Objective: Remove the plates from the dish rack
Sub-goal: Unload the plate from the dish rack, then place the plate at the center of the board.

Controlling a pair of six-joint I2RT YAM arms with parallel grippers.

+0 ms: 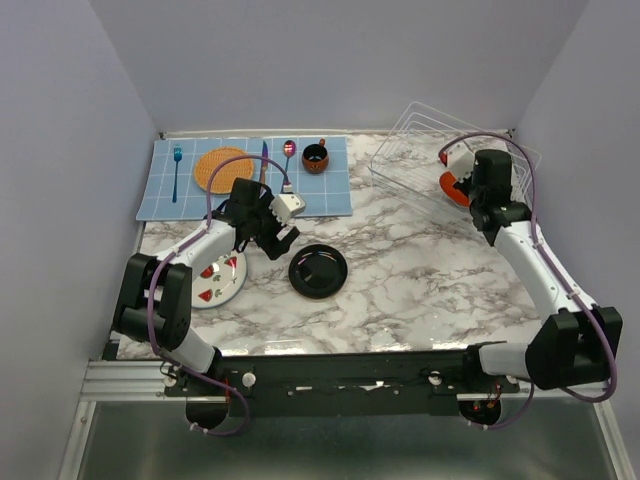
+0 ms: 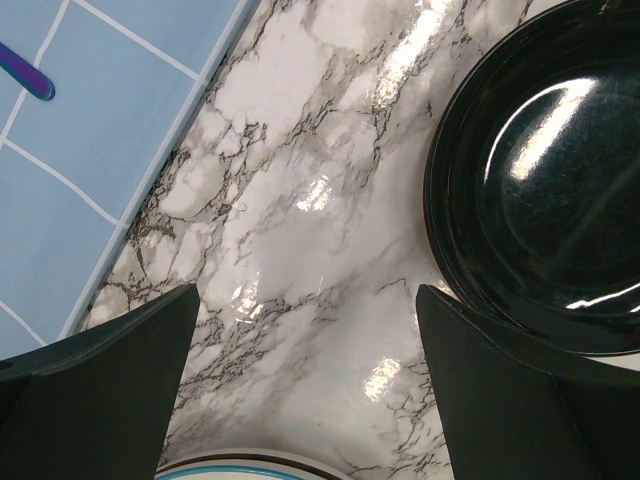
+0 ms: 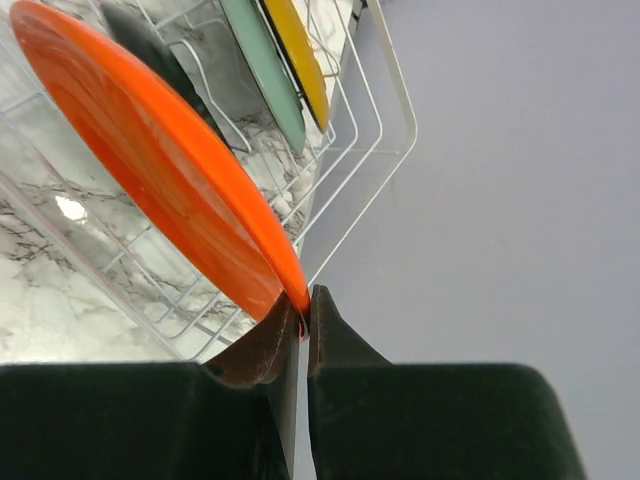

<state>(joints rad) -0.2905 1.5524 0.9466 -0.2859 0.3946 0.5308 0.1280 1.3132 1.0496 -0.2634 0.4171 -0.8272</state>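
The white wire dish rack [image 1: 420, 140] [image 3: 360, 150] stands at the back right. My right gripper [image 1: 466, 186] [image 3: 303, 318] is shut on the rim of an orange-red plate [image 1: 452, 188] [image 3: 150, 170] that leans in the rack. Behind it in the rack stand a dark plate [image 3: 150, 45], a pale green plate [image 3: 265, 70] and a yellow plate [image 3: 297, 50]. A glossy black plate [image 1: 318, 270] [image 2: 540, 190] lies flat on the marble table. A white plate with red wedges [image 1: 216, 280] lies to its left. My left gripper [image 1: 283, 236] [image 2: 305, 300] hangs open between them, with nothing in it.
A blue checked mat [image 1: 330, 195] at the back left holds an orange woven disc [image 1: 222, 170], a fork [image 1: 177, 170], a knife [image 1: 264, 165], a spoon [image 1: 288, 155] and a dark cup [image 1: 315, 158]. Grey walls close in the table on three sides.
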